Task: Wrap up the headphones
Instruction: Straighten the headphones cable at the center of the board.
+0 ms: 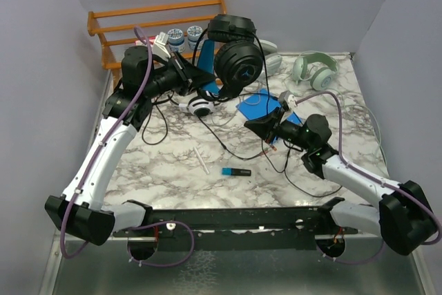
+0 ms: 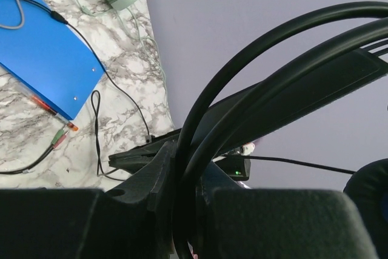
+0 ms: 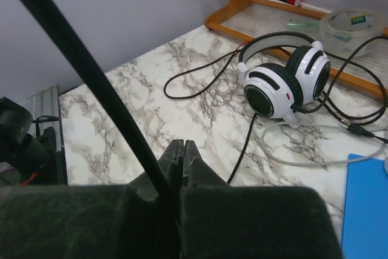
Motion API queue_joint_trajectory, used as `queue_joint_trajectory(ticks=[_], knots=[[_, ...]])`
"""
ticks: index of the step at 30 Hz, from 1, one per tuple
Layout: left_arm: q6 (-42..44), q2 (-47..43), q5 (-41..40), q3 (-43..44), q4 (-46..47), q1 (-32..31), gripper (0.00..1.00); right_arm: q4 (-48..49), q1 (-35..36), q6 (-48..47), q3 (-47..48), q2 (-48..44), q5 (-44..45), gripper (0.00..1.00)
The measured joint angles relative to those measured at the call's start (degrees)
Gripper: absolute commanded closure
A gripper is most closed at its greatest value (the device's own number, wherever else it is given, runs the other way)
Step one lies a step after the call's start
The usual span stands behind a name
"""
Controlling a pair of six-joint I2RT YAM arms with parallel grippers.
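Note:
The black-and-blue headphones (image 1: 235,53) hang in the air at the back of the table. My left gripper (image 1: 197,79) is shut on their headband (image 2: 273,83), which runs between the fingers (image 2: 151,174) in the left wrist view. Their thin black cable (image 3: 91,77) slants down into my right gripper (image 3: 183,147), whose jaws are shut on it above mid-table (image 1: 254,125). A white-and-black pair of headphones (image 3: 285,80) lies on the marble (image 1: 200,106) below the left gripper. A pale pair of headphones (image 1: 314,70) rests at the back right.
A wooden rack (image 1: 155,25) with jars stands at the back left, a tape roll (image 3: 351,25) near it. A blue folder (image 1: 261,105) lies mid-table. A blue marker (image 1: 236,171) and a white stick (image 1: 201,160) lie nearer the front. Loose cables cross the marble top (image 1: 173,170).

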Motion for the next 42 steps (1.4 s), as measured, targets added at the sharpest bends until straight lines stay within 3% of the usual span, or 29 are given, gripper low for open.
queue_joint_trajectory(ticks=[6,14,23,27,31,36,42], knots=[[-0.7,-0.9,0.1,-0.8,0.5,0.0,1.00,0.3,0.0,6.0,3.0,6.4,2.4,0.99],[-4.0,-1.3,-0.7,-6.4,3.2,-4.0,1.00,-9.6,0.3,7.5,21.2,22.5,1.4,0.99],[-5.6,3.4,-4.9,-6.4,5.5,-7.2,1.00,-13.0,8.3,7.8,19.1,25.1,0.4,0.99],[-4.0,4.1,-11.8,-4.9,3.6,-7.1,1.00,-16.4,14.3,7.6,18.9,24.2,1.6,0.99],[0.8,5.5,-24.3,0.2,-1.1,-7.1,1.00,-21.0,18.8,8.8,16.9,19.0,3.6,0.99],[5.8,4.0,-42.0,1.4,-4.5,-7.5,1.00,-27.8,20.1,10.3,15.3,8.3,5.7,0.99],[17.7,8.0,-60.6,12.6,-11.4,-8.4,1.00,-41.6,19.9,9.6,20.3,3.4,8.8,0.99]])
